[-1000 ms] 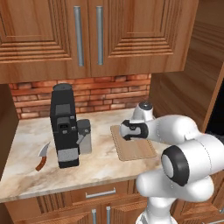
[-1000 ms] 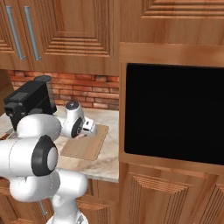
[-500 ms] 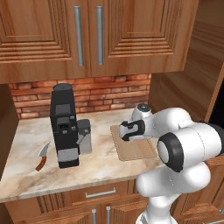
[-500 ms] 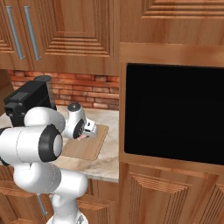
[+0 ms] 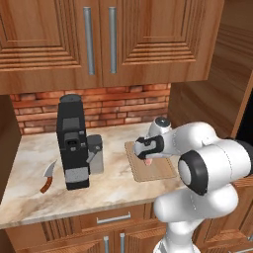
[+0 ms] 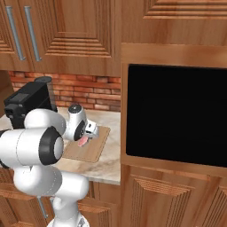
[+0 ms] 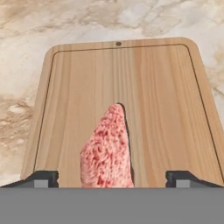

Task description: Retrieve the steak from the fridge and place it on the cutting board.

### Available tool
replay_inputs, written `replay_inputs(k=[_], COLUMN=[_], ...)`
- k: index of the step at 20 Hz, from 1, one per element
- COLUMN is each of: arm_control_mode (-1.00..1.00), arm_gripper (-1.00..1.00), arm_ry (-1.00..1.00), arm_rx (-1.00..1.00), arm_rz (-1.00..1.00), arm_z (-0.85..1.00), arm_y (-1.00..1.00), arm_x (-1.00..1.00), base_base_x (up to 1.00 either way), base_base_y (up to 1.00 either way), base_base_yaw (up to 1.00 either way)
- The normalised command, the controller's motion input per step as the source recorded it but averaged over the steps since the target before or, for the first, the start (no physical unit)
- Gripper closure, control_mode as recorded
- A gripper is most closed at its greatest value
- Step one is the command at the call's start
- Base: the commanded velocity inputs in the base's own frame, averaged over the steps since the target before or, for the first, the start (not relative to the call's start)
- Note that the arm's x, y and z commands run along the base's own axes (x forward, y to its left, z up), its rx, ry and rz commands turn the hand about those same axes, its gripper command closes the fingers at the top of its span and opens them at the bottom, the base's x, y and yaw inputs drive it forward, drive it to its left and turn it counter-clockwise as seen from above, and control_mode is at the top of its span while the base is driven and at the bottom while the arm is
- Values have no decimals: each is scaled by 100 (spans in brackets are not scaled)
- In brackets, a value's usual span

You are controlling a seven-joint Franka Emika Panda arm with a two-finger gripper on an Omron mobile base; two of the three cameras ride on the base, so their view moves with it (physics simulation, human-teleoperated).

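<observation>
The gripper hangs over the middle of the cutting board, and the steak sits between its fingers, which are spread wide apart and seem not to press on it. The steak's long axis runs along the board's length, pointing away from the hand. I judge the steak is resting on the board or just above it, so a straight lift should leave it there.

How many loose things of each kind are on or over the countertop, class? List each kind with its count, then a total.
steak: 1
cutting board: 1
black coffee machine: 1
knife: 1
Total: 4
</observation>
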Motion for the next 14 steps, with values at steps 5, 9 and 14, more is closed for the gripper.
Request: replay_inputs(k=[5,9,14], arm_control_mode=[-100,-100,-100], arm_gripper=[-100,-100,-100], arm_ry=[-6,-8,-2], arm_rx=[0,0,0], arm_rz=[0,0,0], arm_z=[30,61,97], arm_y=[0,-2,-2], arm_x=[-43,-61,-70], base_base_x=[0,0,0], base_base_y=[0,0,0], base_base_yaw=[0,0,0])
